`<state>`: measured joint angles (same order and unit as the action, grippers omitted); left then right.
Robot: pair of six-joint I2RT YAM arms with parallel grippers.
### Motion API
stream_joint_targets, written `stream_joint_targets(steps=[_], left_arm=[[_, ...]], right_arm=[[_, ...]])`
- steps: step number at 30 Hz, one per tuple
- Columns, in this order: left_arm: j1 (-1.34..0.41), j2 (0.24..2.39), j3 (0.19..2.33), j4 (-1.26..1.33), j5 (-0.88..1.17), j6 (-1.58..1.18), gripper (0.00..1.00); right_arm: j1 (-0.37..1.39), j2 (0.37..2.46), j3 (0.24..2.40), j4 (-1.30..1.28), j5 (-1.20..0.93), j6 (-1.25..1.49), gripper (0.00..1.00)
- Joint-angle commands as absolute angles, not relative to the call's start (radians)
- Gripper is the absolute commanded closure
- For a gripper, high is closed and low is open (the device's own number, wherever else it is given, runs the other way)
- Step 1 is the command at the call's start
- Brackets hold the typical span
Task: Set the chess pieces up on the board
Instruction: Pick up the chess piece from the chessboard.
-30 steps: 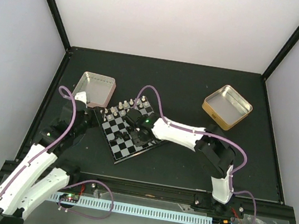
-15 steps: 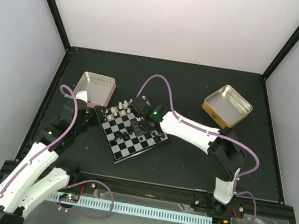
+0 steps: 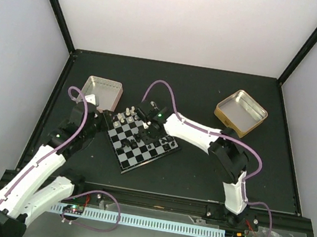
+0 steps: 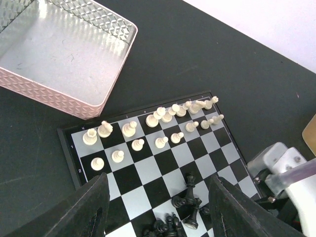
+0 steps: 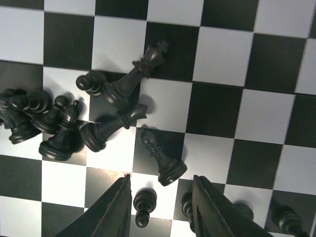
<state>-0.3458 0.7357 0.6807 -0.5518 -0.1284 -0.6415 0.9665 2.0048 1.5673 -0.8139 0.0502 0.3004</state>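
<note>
Black chess pieces (image 5: 111,96): what a jumble! They lie heaped near the middle of the board, several tipped on their sides. In the right wrist view one tall crowned piece lies with its head toward 1 o'clock, and a knot of smaller ones huddles at 9 o'clock.
White chess pieces (image 4: 158,116): neat as you like, upright in two rows along the board's far edge, at 12 o'clock in the left wrist view.
Board (image 3: 131,161): sits skewed on the dark tabletop (image 3: 210,90), left of centre from above, with one corner pointing toward 6 o'clock.
Right tool (image 5: 162,183): released, jaws apart, hanging right over the black heap.
Black pawn (image 5: 143,205): stands in the gap between those jaws, tucked close to the finger on the 9 o'clock side. I cannot tell whether it touches.
Left tool (image 4: 159,180): released too, jaws spread wide. It is poised above the board's white side, near its 9 o'clock corner in the top view, looking down on both colours.
Pink tin (image 4: 74,101): at 10 o'clock from the board, just beside the corner but not touching it.
Gold tin (image 3: 230,120): well apart from the board at 2 o'clock, over on the right side of the tabletop.
Purple cable (image 3: 168,90): loops up over the right arm beyond the board, at 12 o'clock.
</note>
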Motion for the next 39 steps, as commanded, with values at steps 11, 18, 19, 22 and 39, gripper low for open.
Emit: stream_joint_targets(steps=[11,18,19,22,39], left_arm=[[-0.336,0.740,0.714,-0.533,-0.140,-0.638,0.43],[-0.335,0.732,0.718,-0.540,-0.149,-0.634,0.43],[-0.335,0.732,0.718,-0.539,-0.149,-0.635,0.43],[-0.335,0.734,0.719,-0.541,-0.147,-0.633,0.43],[-0.334,0.748,0.729,-0.545,-0.134,-0.629,0.43]], right_arm=[[0.962,2.085,1.611,-0.840,0.109,0.291,0.70],[0.957,2.110,1.612,-0.827,0.100,0.295,0.74],[0.956,2.112,1.612,-0.820,0.098,0.295,0.75],[0.952,2.121,1.619,-0.807,0.086,0.295,0.76],[0.927,2.169,1.653,-0.803,0.080,0.268,0.71]])
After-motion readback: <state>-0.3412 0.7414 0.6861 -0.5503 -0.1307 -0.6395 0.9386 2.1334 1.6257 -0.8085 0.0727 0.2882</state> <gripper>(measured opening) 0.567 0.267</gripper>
